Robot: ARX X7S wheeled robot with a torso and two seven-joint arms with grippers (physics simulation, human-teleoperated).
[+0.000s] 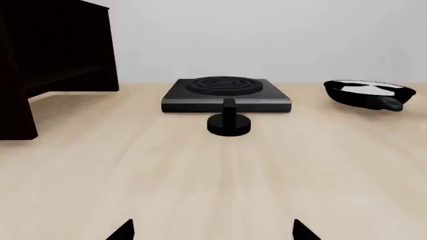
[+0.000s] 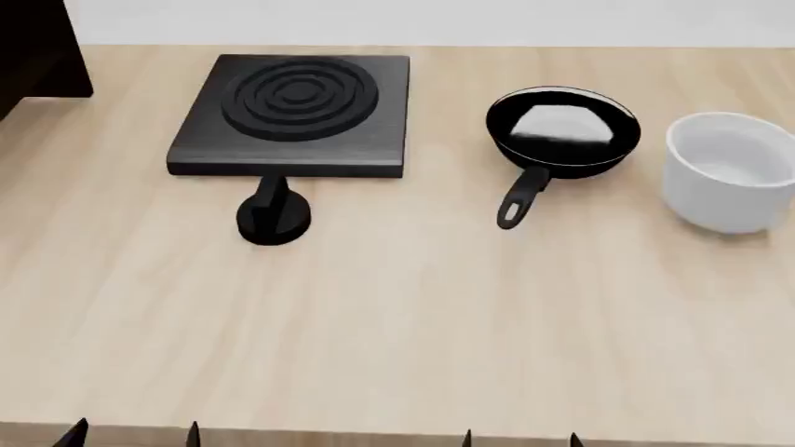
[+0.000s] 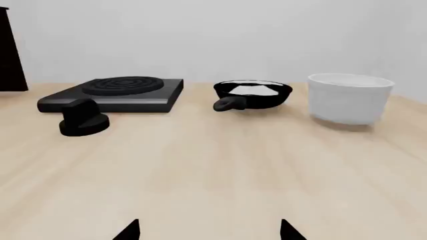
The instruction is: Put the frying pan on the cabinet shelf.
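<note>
The frying pan (image 2: 561,130) is a small glossy black round pan with a thin silvery rim; it rests on the wooden table at the back right, its short handle (image 2: 522,200) pointing toward me. The wrist views also catch the pan (image 1: 369,94) (image 3: 253,94). The dark cabinet (image 1: 47,60) stands at the table's far left, a corner of the cabinet (image 2: 37,51) showing in the head view. My left gripper (image 2: 134,434) and right gripper (image 2: 519,438) hover at the near table edge, both open and empty, only their fingertips (image 1: 123,231) (image 3: 290,231) showing.
A square black plate with concentric rings (image 2: 296,112) lies left of the pan, with a black knob (image 2: 274,216) in front of it. A white cylindrical pot (image 2: 733,182) stands right of the pan. Light wood table (image 2: 397,326) spreads between me and these.
</note>
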